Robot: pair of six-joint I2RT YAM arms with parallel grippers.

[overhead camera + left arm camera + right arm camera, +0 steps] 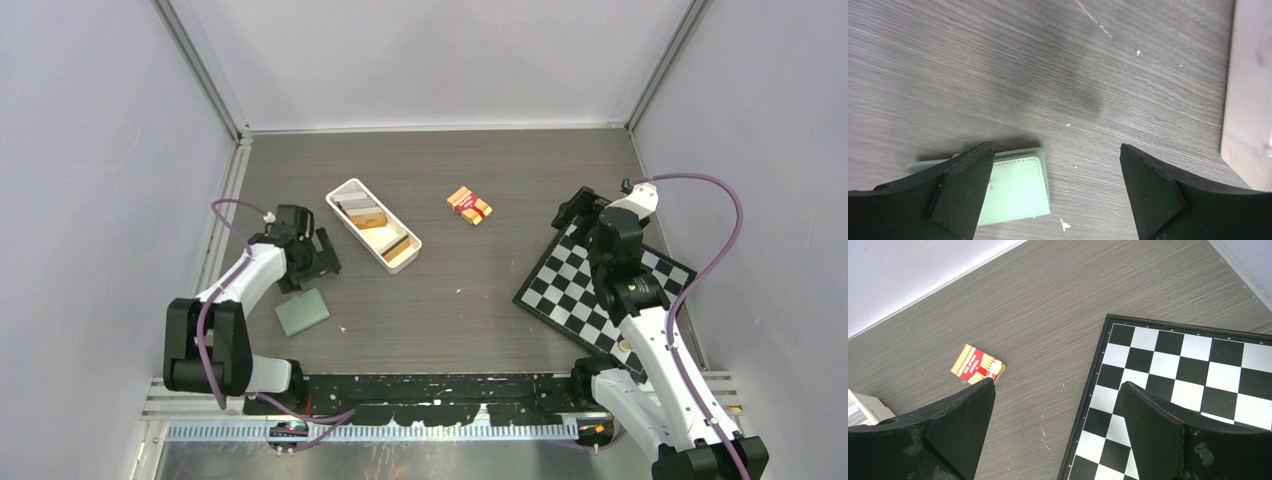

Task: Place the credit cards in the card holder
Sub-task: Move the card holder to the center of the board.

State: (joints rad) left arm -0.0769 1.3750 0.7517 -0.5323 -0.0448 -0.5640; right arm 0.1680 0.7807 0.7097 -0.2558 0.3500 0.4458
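Nearest from above, two arm bases at the near edge. Left hand (312, 268) spread wide, empty, just beyond the sage-green card holder (302, 311) lying shut on the surface (450, 310). Credit cards (368, 214) inside the white tray (334, 203); orange-and-red packet (469, 205) well apart. Right hand (575, 212) open at the chessboard (575, 290).

Left wrist: wide, holding nothing (1054, 146); card holder (1018, 185) partly behind one finger, tray wall (1248, 90) at the edge.

Right wrist: spread, empty (1057, 382), packet (975, 365) and chessboard (1188, 355) below.

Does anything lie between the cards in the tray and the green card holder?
Nothing visible lies between the credit cards in the white tray and the card holder; only the open left gripper hangs there.
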